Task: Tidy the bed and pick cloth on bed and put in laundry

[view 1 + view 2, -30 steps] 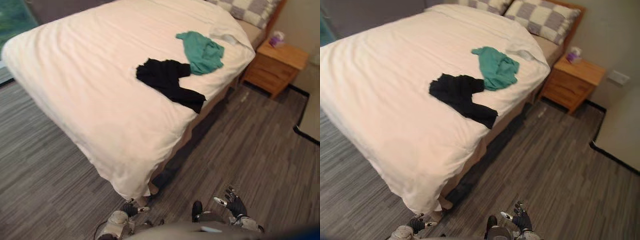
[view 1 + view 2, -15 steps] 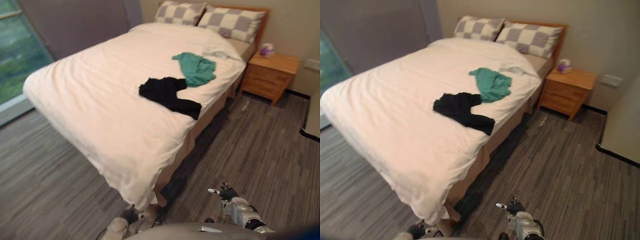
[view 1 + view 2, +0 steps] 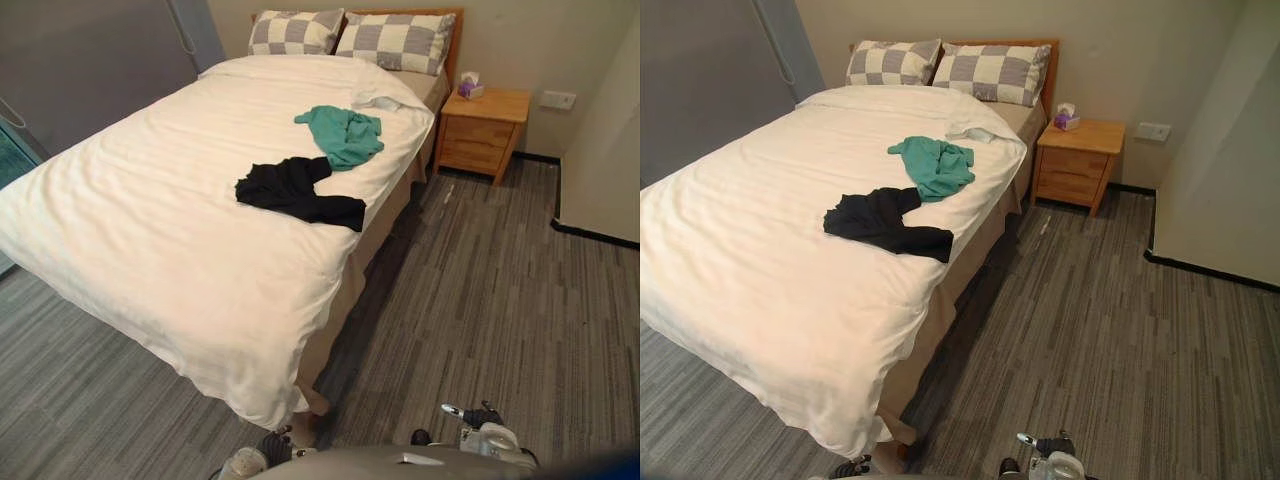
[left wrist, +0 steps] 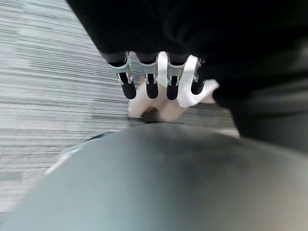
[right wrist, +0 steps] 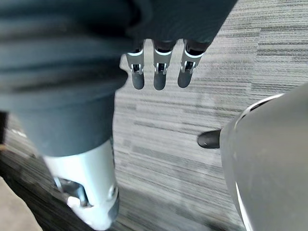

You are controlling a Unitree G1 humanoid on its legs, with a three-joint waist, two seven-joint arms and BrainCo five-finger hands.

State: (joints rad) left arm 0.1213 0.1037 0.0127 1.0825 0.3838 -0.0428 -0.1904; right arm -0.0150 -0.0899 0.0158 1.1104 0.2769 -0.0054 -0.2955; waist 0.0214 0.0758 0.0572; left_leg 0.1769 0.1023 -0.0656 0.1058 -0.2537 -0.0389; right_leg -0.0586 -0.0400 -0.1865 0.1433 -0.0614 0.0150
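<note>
black cloth [image 3: 290, 188] and green cloth [image 3: 342, 135] unmoved on bed [image 3: 150, 230]; left hand [image 4: 151, 83], right hand [image 5: 160, 74] hang empty, fingers straight.

Soft even indoor light, white bed [image 3: 170, 230] bright, dark shadow on floor [image 3: 500, 300] along its side

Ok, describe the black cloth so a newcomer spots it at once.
Find the bed with the white cover. Two cloths lie near its right edge. The black cloth, the only dark one, lies farther from the pillows than the green cloth.
</note>
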